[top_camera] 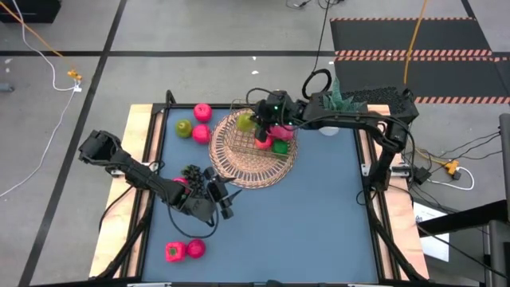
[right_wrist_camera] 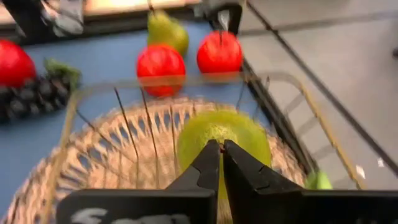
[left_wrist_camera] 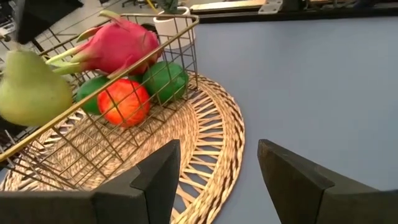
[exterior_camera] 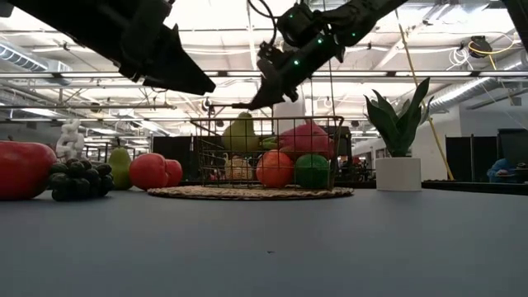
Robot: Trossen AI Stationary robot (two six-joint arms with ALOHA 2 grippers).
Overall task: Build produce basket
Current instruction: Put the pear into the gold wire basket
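Basket (top_camera: 239,163) sits near the desk's far edge, its wire frame holding a dragon fruit (left_wrist_camera: 118,43) and round fruits. Right gripper (right_wrist_camera: 221,152), fingers together, hangs just over a green pear (right_wrist_camera: 221,140) inside the frame: it still holds the pear by its top. Left gripper (left_wrist_camera: 214,180), fingers apart and empty, waits beside the basket; grapes (top_camera: 191,172) look the nearest pick.

Blue table (top_camera: 319,215) carries basket (top_camera: 239,167), loose produce (top_camera: 185,250), grapes (top_camera: 191,172), potted plant (exterior_camera: 398,169).
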